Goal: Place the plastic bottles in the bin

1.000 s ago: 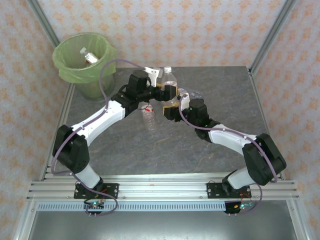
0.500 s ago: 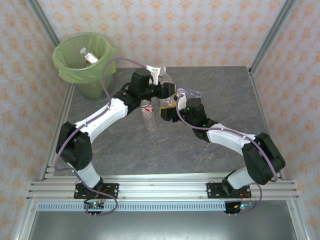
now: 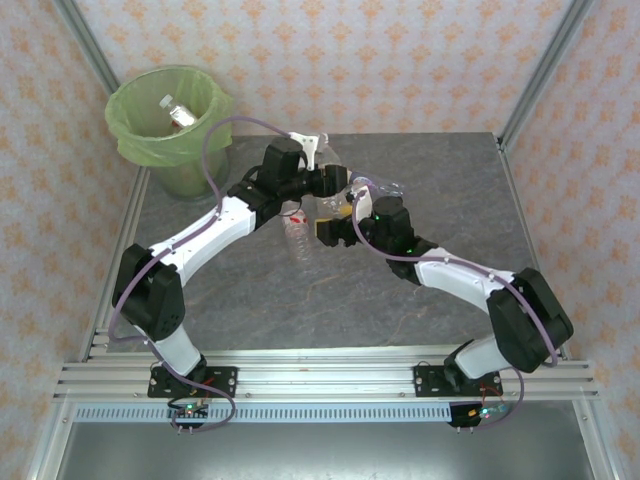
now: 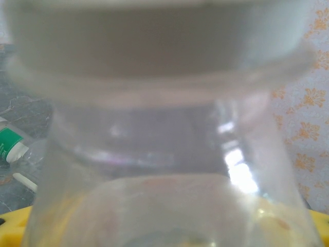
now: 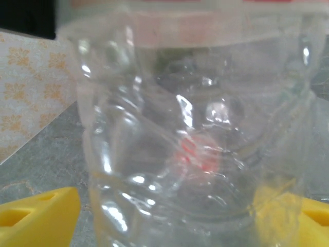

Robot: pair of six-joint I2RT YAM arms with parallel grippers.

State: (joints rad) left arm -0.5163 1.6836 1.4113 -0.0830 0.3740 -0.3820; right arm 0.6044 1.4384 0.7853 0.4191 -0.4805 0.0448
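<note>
Left wrist: green-banded bottle (image 4: 11,148) seen behind — hold of left gripper (image 3: 333,188) cannot be told
Right wrist: clear bottle (image 5: 190,128) between open fingers of right gripper (image 5: 180,216)
Bin (image 3: 128,132): white-capped bottle (image 3: 177,112) inside

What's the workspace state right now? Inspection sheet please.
Surface: dark marbled table, no spills seen.
Job's things: bin at the far-left corner, one bottle inside; held bottle between both grippers; lying bottle under the left arm; clear bottle behind the right gripper.
Clutter: nothing seen.
Grippers: right gripper has yellow fingers open around the held bottle; left gripper straddles its cap end, grip unclear.
Cables: purple cable loops above the left arm; no snag seen.
Surroundings: patterned walls, metal frame posts.
</note>
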